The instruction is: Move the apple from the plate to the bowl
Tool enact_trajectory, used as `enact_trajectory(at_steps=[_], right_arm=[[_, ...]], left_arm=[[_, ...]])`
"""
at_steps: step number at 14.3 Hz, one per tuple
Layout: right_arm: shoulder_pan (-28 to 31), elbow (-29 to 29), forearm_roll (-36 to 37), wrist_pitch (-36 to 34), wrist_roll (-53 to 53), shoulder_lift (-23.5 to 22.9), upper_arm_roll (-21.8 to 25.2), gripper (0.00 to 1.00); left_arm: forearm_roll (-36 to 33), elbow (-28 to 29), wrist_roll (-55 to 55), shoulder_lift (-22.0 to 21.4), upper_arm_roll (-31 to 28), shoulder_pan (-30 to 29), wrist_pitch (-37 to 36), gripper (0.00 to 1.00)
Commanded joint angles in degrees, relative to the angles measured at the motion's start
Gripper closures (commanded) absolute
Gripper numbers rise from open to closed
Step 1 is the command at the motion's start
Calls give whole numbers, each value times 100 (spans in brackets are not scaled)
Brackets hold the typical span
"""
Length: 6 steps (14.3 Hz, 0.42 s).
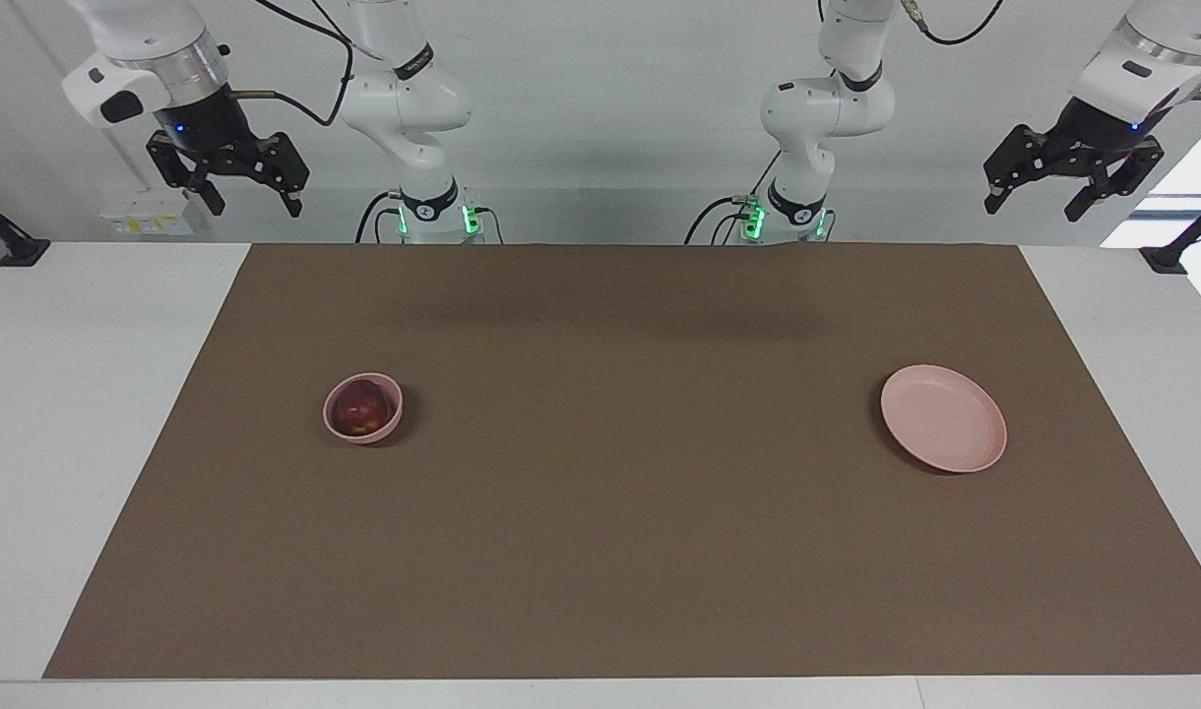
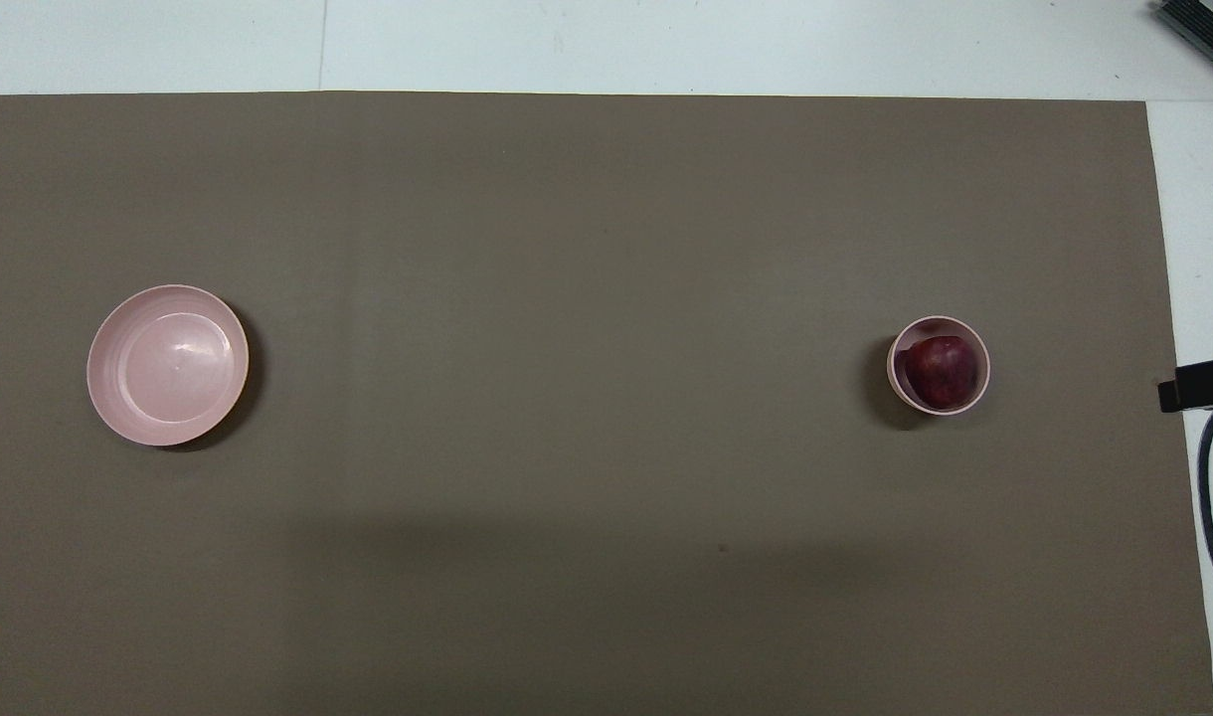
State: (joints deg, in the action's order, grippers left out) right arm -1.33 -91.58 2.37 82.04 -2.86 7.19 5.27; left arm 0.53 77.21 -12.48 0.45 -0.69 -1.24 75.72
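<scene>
Apple [image 1: 359,408] sits inside the bowl [image 1: 389,421] toward the right arm's end of the bench [image 1: 600,551], filling most of it. The plate [image 1: 943,418] lies bare toward the left arm's end, well apart. Both arms wait raised by their bases: right gripper [image 1: 251,202] and left gripper [image 1: 1039,202], jaws spread, holding nothing.

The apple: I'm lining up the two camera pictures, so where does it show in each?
Facing view: the apple sits in the bowl, at the picture's left, mid-height.
Overhead view: the apple is in the bowl, at the picture's right, mid-height.
Shared landmark: the bare plate toward the mat's opposite end.
</scene>
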Motion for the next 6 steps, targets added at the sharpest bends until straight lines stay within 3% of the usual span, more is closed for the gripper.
enact_trajectory(at_steps=[1,6], right_arm=[[-140,-291,264,93,83,239,-53,0],[-148,-273,142,-4,346,239,-61,0]], left_arm=[[-61,92,-35,-107,16,-25,-66,0],[-61,110,-26,-107,16,-34,-57,0]])
